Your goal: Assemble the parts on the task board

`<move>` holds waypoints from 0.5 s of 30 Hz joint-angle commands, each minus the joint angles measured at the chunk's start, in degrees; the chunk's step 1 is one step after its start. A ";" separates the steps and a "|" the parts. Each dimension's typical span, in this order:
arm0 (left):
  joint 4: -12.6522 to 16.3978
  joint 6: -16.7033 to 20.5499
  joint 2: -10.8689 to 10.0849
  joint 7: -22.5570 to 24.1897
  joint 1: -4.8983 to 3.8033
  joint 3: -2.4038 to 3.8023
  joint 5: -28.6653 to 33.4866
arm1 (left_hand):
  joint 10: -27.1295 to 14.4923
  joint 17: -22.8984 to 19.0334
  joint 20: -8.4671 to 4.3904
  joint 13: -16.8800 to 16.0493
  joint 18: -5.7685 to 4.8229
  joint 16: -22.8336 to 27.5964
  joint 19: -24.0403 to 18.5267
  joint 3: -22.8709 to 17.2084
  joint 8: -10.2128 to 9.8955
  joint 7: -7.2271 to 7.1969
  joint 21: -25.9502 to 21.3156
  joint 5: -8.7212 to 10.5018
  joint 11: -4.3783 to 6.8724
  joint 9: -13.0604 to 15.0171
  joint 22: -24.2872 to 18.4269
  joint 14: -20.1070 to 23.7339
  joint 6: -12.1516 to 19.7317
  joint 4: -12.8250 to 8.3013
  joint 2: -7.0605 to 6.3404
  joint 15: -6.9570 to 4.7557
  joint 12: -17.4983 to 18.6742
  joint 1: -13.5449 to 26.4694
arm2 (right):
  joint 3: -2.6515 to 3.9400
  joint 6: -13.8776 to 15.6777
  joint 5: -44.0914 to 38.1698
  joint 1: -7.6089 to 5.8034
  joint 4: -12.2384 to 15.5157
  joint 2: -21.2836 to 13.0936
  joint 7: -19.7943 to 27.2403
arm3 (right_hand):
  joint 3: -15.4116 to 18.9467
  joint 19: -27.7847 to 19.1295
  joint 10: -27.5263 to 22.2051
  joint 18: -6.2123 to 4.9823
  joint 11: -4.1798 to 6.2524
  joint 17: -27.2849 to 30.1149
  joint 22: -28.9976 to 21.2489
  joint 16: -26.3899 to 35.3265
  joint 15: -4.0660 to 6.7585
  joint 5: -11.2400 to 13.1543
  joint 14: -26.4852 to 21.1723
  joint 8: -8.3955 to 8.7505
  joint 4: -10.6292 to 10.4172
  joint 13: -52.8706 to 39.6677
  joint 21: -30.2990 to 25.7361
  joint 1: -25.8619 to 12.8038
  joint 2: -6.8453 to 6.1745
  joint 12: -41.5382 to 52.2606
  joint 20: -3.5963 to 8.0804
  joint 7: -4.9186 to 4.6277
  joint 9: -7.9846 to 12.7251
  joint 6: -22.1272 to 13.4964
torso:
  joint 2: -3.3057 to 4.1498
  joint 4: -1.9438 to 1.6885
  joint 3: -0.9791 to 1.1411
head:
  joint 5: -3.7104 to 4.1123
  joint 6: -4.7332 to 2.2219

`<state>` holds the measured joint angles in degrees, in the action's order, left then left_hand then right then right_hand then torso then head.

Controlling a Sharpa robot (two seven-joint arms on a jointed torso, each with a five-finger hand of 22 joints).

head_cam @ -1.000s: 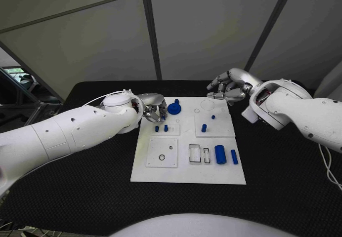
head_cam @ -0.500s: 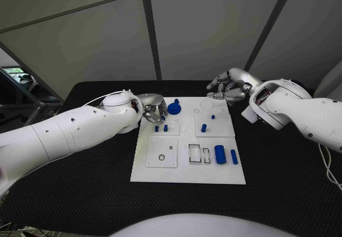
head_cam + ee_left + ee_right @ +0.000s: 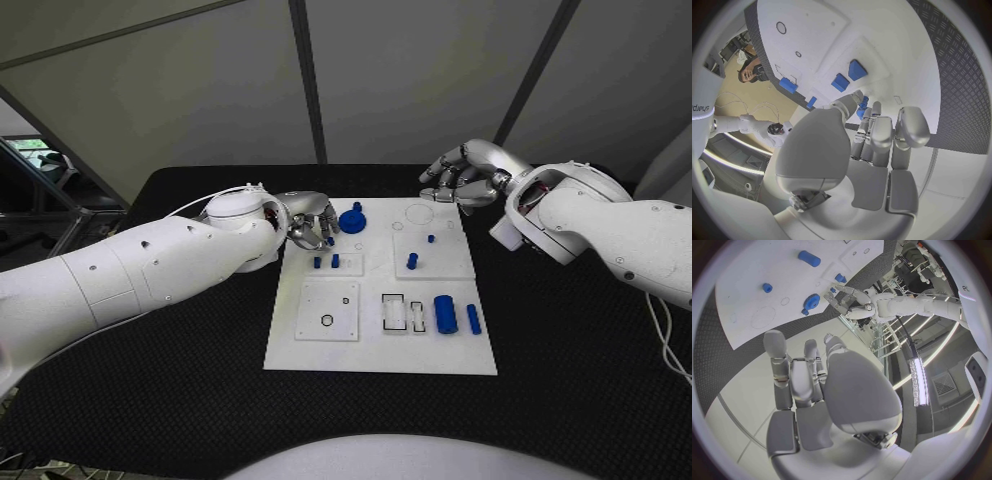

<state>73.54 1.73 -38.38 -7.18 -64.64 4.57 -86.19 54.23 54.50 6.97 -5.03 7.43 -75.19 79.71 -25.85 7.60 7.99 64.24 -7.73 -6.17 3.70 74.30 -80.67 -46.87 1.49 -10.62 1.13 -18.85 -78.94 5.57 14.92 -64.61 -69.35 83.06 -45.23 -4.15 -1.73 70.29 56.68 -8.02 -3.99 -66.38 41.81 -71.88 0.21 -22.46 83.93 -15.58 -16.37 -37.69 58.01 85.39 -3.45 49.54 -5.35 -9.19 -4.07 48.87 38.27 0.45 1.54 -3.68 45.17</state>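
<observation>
Left hand [image 3: 307, 222] curled over board [image 3: 325, 355] at upper left, beside blue knob [image 3: 352, 218]; grip unclear. Right hand [image 3: 464, 180] curled, empty, past top edge. Likely light, rigid, slick: pinch by sides.

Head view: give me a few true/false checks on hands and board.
1. The left hand is at the task board's far left corner, beside the blue round part. True.
2. The right hand holds a blue part. False: it hovers at the board's far edge, holding nothing visible.
3. Two blue cylinders lie at the board's near right. True.
4. The board sits on a white table. False: the table is black.
</observation>
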 commanded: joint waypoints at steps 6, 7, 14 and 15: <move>0.70 0.87 -1.79 -0.28 -0.06 0.04 0.78 | -0.89 -0.12 0.04 0.14 -1.73 0.11 -0.33 0.65 -0.24 -0.08 -0.53 0.30 -0.17 0.11 -0.21 0.05 0.07 -0.10 0.18 0.33 0.55 0.22 | 0.03 -1.26 -7.29 0.02 -0.45 -0.59 -2.46 | -2.89 2.28 -1.83 -0.02 -0.16 0.65 3.26 0.60 0.49 1.67 1.07 -0.93 0.33 10.07 2.25 3.11 -0.33 -12.98 0.20 -0.01 0.01 1.38 | -0.04 -0.02 -0.09 | 0.24 -0.35; 0.85 1.21 -2.12 -0.14 -0.06 0.04 0.97 | -0.96 -0.11 0.06 0.15 -1.72 0.10 -0.34 0.69 -0.22 -0.01 -0.57 0.28 -0.19 0.12 -0.23 0.04 0.00 -0.12 0.24 0.34 0.59 0.15 | 0.03 -1.34 -8.62 0.16 -0.50 -0.66 -2.69 | -3.37 2.35 -1.85 -0.01 -0.36 0.59 3.41 0.53 0.40 2.53 1.15 -0.88 0.39 11.78 2.38 3.60 -0.44 -15.18 0.17 -0.06 0.03 1.90 | -0.02 -0.04 -0.09 | 0.24 -0.38; 1.43 7.29 -5.12 2.96 -0.05 0.17 8.59 | -0.31 -1.11 0.10 0.07 -1.46 0.37 -0.69 0.98 1.22 1.38 -1.90 0.27 -0.14 0.54 -0.95 0.29 -2.96 -0.12 0.88 0.35 0.30 -0.24 | -0.02 -1.77 -18.73 1.22 -0.97 -0.83 -3.87 | -6.61 2.87 0.60 0.16 -0.47 -0.06 5.04 -0.21 0.18 9.07 1.63 0.23 0.90 20.90 3.64 6.03 -1.34 -26.26 -0.13 0.39 0.15 5.43 | -0.12 -0.03 -0.01 | 0.38 -0.79; 1.43 8.62 -5.63 3.87 -0.05 0.20 11.26 | -0.19 -5.08 0.09 0.07 -0.91 2.34 -1.85 0.99 1.55 1.59 -4.70 0.25 -0.17 0.57 -2.59 1.76 -3.67 -0.13 0.96 0.34 0.27 -0.31 | -0.03 -1.82 -20.32 1.44 -1.00 -0.85 -4.03 | -6.99 2.95 0.83 0.22 -0.45 -0.24 5.32 -0.38 0.15 9.47 1.70 0.46 0.97 21.74 3.85 6.16 -1.55 -27.22 -0.17 0.61 0.14 5.81 | -0.09 -0.04 -0.01 | 0.47 -0.88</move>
<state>74.85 5.05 -43.78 -6.23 -64.59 4.68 -82.07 53.67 50.21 7.09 -4.92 7.44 -73.29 78.15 -25.20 9.02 9.54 60.13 -7.73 -6.40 4.19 72.03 -79.24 -50.32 1.50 -10.23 1.47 -18.57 -79.33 5.53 13.88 -77.07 -67.95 82.06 -46.07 -6.88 -8.60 72.85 57.35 -8.02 -4.39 -66.60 47.06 -72.04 0.43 -13.23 84.15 -15.23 -15.43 -16.26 61.78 91.26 -4.97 22.68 -5.50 -8.49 -3.97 54.35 38.19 0.42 1.49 -3.31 44.43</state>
